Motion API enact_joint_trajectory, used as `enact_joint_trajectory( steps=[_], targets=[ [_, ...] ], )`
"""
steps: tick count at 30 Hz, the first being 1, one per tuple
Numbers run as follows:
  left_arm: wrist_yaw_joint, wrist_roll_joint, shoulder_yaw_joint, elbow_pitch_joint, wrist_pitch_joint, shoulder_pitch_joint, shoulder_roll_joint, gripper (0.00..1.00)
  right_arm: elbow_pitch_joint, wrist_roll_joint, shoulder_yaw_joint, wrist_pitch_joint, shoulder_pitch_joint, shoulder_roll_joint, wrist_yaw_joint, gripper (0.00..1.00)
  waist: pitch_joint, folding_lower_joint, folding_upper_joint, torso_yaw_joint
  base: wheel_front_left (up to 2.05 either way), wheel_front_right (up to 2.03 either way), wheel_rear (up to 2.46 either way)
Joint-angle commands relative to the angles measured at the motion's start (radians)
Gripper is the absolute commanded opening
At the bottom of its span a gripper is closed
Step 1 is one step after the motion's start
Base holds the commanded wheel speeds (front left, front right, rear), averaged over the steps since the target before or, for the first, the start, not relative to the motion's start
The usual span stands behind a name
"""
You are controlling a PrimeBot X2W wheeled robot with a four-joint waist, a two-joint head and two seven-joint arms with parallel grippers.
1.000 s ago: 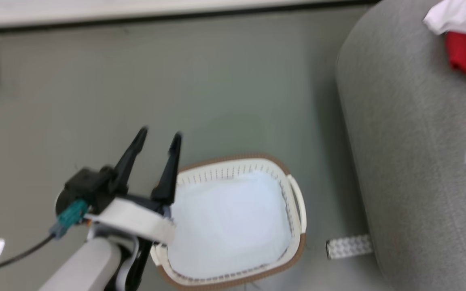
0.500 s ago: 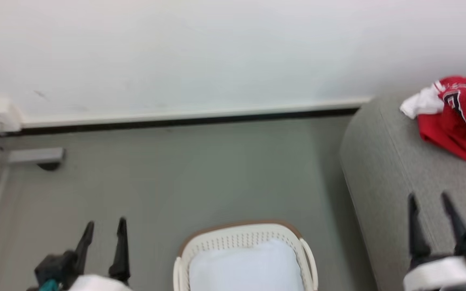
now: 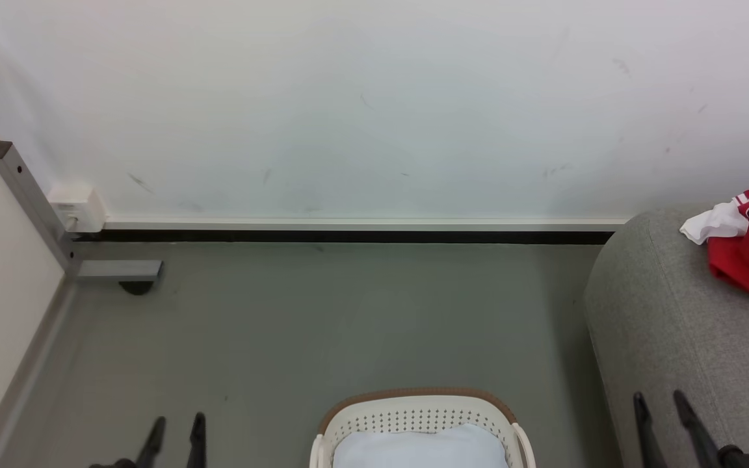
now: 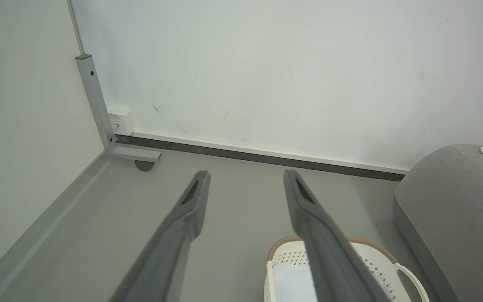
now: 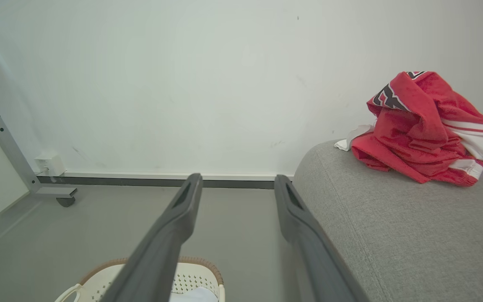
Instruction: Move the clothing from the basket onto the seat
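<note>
Both pairs of jaws stand wide and empty — the left jaws above the floor (image 3: 316,312), the right jaws by the edge of the seat (image 3: 673,325). Between them sits the basket (image 3: 413,416), holding a pale liner cloth (image 3: 420,448). Farther back, the clothing (image 3: 748,253) — red jersey and a white piece — lies heaped on the seat, near the wall (image 3: 374,97).

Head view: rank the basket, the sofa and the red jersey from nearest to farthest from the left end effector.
1. Basket, on the floor just right of the left end effector.
2. Sofa, beyond the basket, at the right side.
3. Red jersey, lying on the sofa at the far right.
</note>
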Motion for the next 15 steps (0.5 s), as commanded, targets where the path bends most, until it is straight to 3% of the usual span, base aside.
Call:
enact_joint_trajectory(
  steps=[1,6,15],
  targets=[
    [0.000,-0.003,-0.002,0.013,0.002,0.002,-0.004,0.00,0.011,0.003,0.001,0.001,0.001,0.004,0.000,0.00,0.000,0.0002,-0.0001,0.000,0.00,0.00,0.00],
    [0.000,-0.007,-0.010,0.046,0.003,0.014,-0.024,0.00,0.043,0.007,0.004,0.003,0.018,0.016,0.000,0.00,0.000,0.0002,-0.0001,0.001,0.00,0.00,0.00],
    [-0.025,-0.164,0.024,0.043,0.050,-0.010,-0.038,0.00,0.033,0.182,-0.010,0.051,-0.001,0.014,0.000,0.00,0.002,0.0002,-0.0001,0.002,0.00,0.00,0.00]
  ],
)
